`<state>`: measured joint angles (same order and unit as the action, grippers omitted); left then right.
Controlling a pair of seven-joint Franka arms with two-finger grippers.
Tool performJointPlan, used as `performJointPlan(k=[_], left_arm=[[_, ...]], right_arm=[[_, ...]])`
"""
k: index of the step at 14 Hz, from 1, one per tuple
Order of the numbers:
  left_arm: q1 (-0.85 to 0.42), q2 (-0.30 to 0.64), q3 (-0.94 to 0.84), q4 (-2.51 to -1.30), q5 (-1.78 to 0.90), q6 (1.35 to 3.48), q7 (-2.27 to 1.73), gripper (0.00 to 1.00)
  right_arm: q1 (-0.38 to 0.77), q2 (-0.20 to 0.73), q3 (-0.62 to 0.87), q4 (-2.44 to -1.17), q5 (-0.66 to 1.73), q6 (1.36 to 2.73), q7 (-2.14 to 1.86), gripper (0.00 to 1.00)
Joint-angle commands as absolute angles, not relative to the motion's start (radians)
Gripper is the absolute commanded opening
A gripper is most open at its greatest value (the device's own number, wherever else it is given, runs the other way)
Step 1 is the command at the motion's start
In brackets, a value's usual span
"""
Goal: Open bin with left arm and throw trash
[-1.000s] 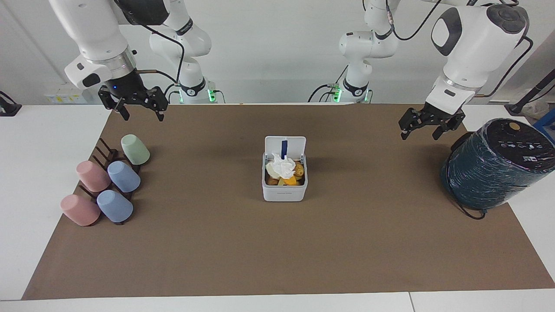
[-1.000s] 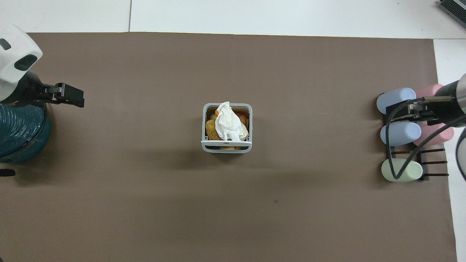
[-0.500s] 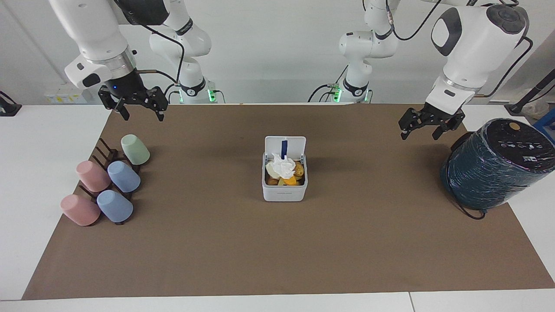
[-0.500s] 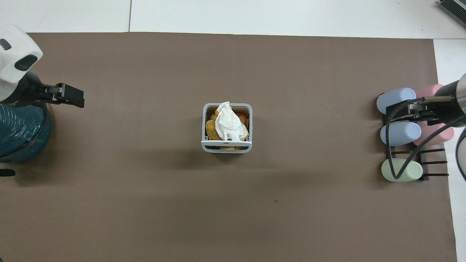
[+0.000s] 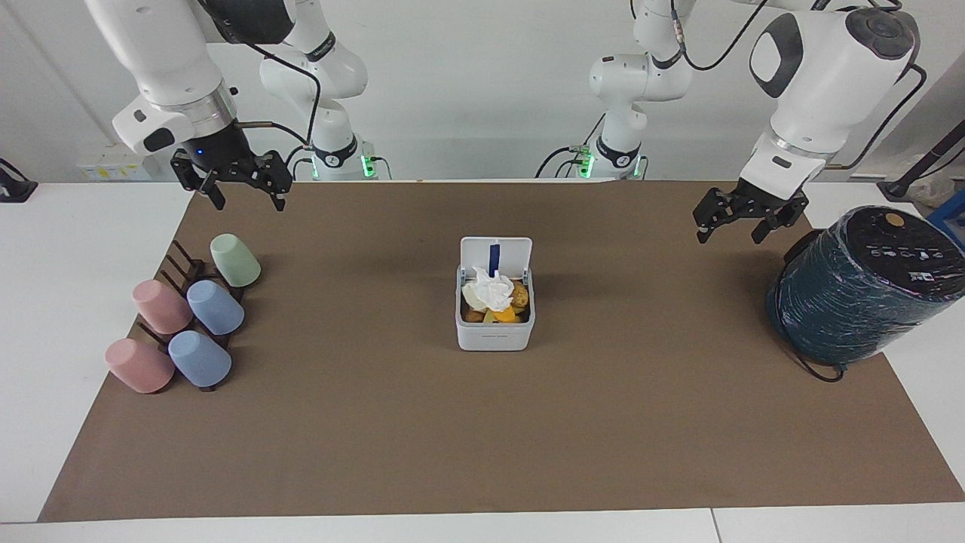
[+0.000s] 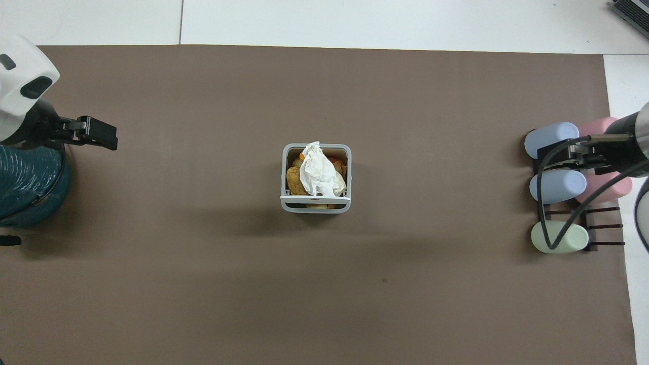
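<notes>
A: White bin (image 5: pixel 494 332) sits mid-surface on brown mat (image 5: pixel 482 437), lid up. Tissue (image 5: pixel 488 291), tan lump (image 5: pixel 519 294) & orange bit (image 5: pixel 505 314) all inside.

B: Pincers?

A: Left pincer (image 5: pixel 740 220) up in air beside teal cylinder (image 5: pixel 859 290), fingers spread, nothing held. Right pincer (image 5: pixel 240 188) over mat edge near cups (image 5: pixel 197 317), also spread & bare.

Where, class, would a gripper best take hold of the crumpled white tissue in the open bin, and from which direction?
Probably its raised crumpled peak, from straight above: the tissue tops the other scraps, the bin walls enclose its sides, and the upright lid stands on the robots' side.
</notes>
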<state>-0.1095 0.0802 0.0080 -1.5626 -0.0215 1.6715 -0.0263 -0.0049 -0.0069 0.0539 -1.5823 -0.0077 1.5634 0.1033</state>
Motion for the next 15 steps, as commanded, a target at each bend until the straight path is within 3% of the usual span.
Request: performJointPlan(k=[1,15], left_arm=[[-0.101,0.046,0.002,-1.601,-0.002,1.675,-0.014,1.00],[-0.092,0.048,0.003,-1.598,-0.002,1.689,-0.005,1.00]], right_arm=[[-0.011,-0.032,0.052,-1.609,0.014,1.563,0.072,1.00],[-0.011,-0.032,0.052,-1.609,0.014,1.563,0.072,1.00]])
